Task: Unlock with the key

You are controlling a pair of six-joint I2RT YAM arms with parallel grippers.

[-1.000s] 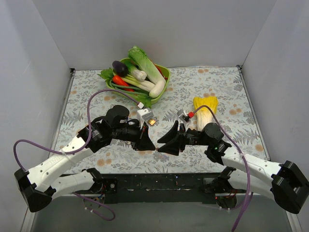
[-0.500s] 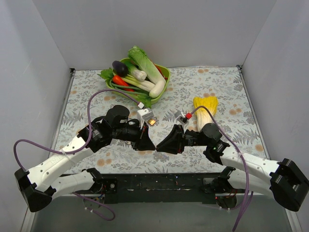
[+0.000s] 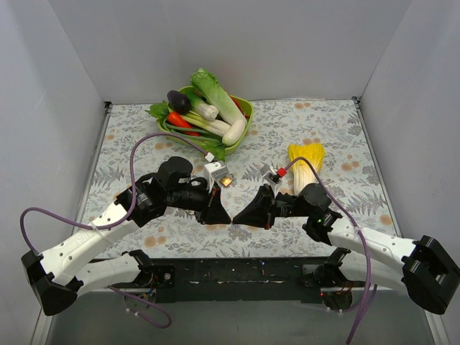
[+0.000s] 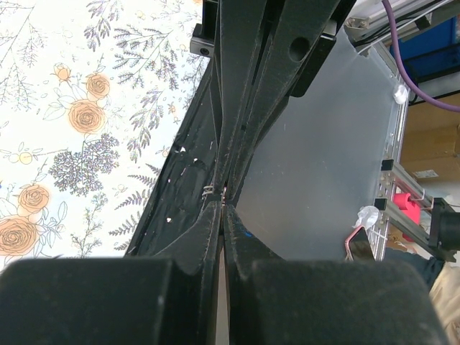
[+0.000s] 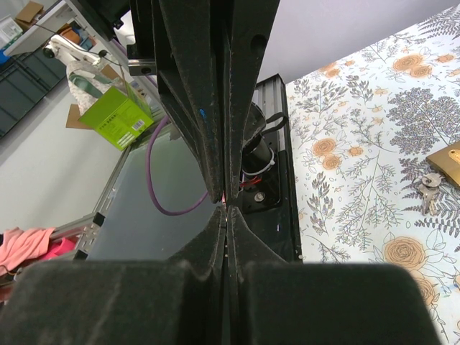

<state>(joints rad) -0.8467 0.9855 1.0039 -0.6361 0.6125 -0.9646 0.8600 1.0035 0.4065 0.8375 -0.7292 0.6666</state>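
Right wrist: key [image 5: 429, 189] lies flat, blade away from padlock [image 5: 448, 162]; left tool [image 3: 226, 218], right tool [image 3: 237, 218] shut

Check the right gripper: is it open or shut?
Shut: in its wrist view the right gripper closes to a single seam, no gap showing.

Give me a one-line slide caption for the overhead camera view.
Left pincer and right pincer, both shut, face tip to tip near a brass padlock; vegetable bowl behind.
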